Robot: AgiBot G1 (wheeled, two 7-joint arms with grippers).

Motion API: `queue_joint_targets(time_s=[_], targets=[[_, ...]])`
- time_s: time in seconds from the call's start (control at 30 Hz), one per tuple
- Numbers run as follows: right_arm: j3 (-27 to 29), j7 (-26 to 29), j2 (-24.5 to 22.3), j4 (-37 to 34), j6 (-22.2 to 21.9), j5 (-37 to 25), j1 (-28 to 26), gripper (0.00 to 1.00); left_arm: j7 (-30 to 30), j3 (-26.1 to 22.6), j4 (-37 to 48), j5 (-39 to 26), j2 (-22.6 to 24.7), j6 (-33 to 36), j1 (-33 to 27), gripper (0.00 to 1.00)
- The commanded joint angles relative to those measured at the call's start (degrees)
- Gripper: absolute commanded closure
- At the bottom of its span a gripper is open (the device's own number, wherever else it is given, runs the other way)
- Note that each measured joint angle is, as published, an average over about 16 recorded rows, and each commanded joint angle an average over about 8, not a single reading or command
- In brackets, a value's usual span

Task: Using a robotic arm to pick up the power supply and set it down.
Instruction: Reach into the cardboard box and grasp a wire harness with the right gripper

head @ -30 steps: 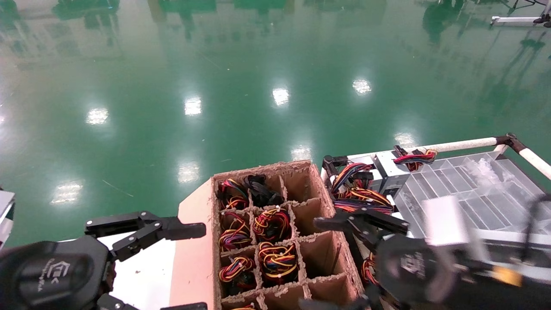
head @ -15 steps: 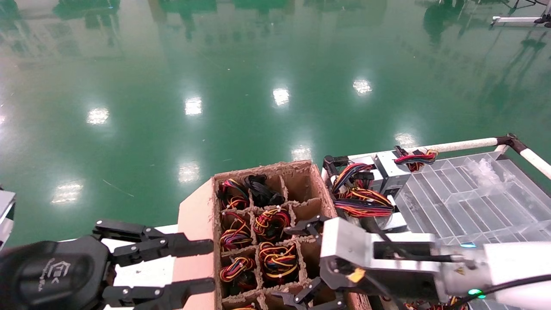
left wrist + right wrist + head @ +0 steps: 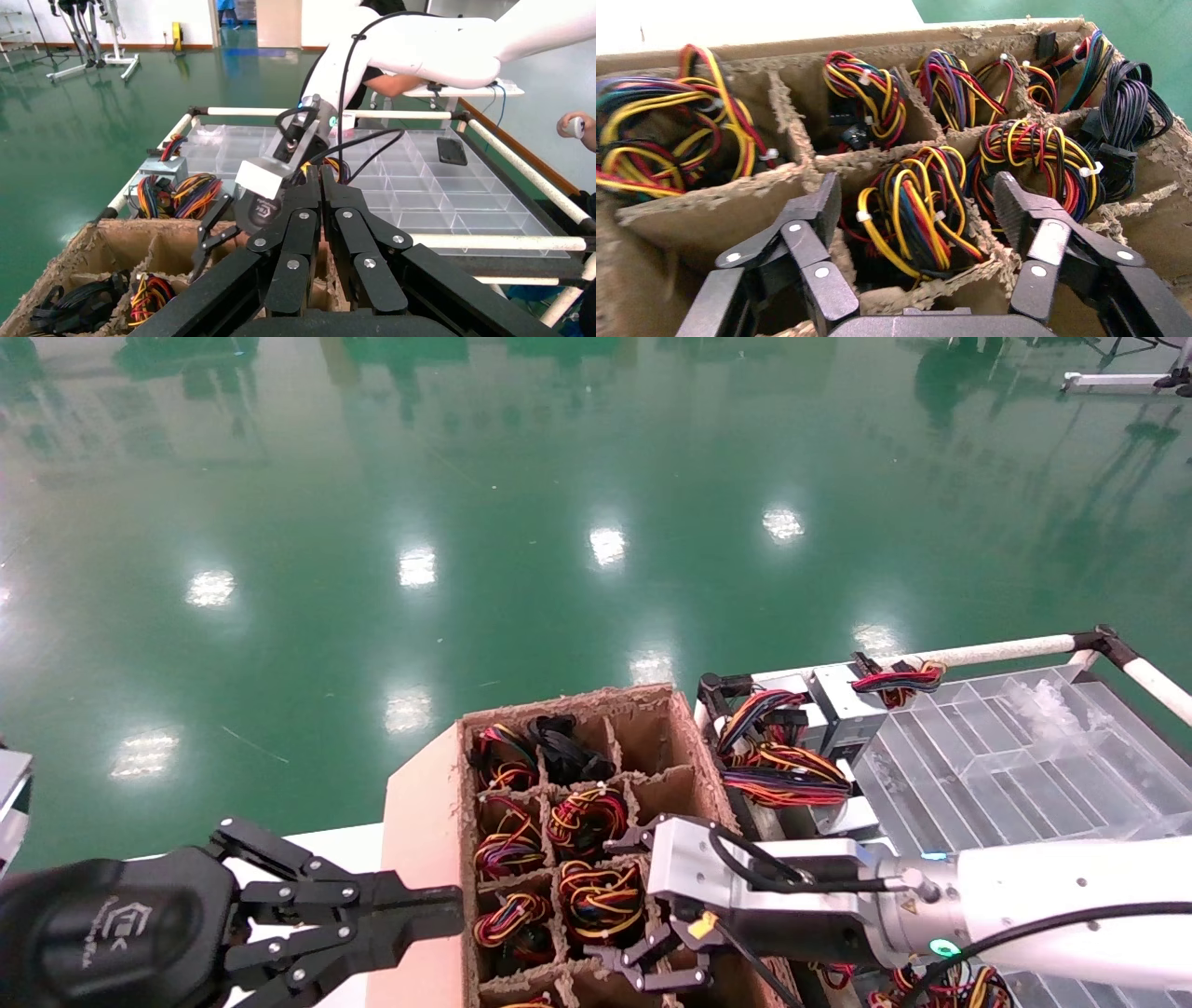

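Note:
A brown cardboard divider box (image 3: 424, 803) holds several power supplies upright in its cells. Only their red, yellow and black wire bundles show; the grey bodies are hidden. My right gripper (image 3: 644, 910) hangs open over the middle-column cell near the front. Its fingers straddle that power supply's bundle (image 3: 912, 210) without touching it, and the right gripper (image 3: 916, 207) is level with the torn cell walls. My left gripper (image 3: 438, 903) is shut on nothing beside the box's left wall. Its joined fingertips (image 3: 315, 175) point toward the right arm's wrist (image 3: 270, 175).
To the right of the box, a cart with a white tube rail (image 3: 987, 651) carries a clear compartment tray (image 3: 1006, 756). Several grey power supplies (image 3: 843, 702) with loose wires (image 3: 782, 770) lie at its near corner. A person's hand (image 3: 576, 126) shows at the cart's far side.
The right arm has swung in from the cart and brought its open gripper down over the box's cells. The left gripper has gone from wide open to shut.

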State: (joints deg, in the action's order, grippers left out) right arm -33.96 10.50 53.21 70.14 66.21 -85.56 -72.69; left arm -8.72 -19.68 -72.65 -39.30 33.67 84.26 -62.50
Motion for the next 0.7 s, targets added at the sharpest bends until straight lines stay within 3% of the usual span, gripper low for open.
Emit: queue_joint_targets(time_s=[0.03,0.17,0.23,0.43,0.5,0.7], targets=[[-0.3,-0.2,0.8,-0.9,-0.6,-0.9,-0.3,1.00,0.0,0.0,0.0,0.0,0.0,0.0,0.0,1.00],[-0.8,-0.5,1.7,-2.2,-1.2,-1.9,-0.5,1.00,0.0,0.0,0.0,0.0,0.0,0.0,0.0,1.00],[-1.0,-0.6,2.0,-2.5,-1.3,-2.2,-0.5,1.00,0.0,0.0,0.0,0.0,0.0,0.0,0.0,0.93],[-1.4,-0.7,2.4,-3.0,-1.2,-2.7,-0.6,1.00,0.0,0.0,0.0,0.0,0.0,0.0,0.0,0.19],[-1.4,-0.7,2.4,-3.0,-1.2,-2.8,-0.7,1.00,0.0,0.0,0.0,0.0,0.0,0.0,0.0,0.01],[-1.5,-0.8,2.0,-2.6,-1.2,-3.2,-0.7,1.00,0.0,0.0,0.0,0.0,0.0,0.0,0.0,0.00]])
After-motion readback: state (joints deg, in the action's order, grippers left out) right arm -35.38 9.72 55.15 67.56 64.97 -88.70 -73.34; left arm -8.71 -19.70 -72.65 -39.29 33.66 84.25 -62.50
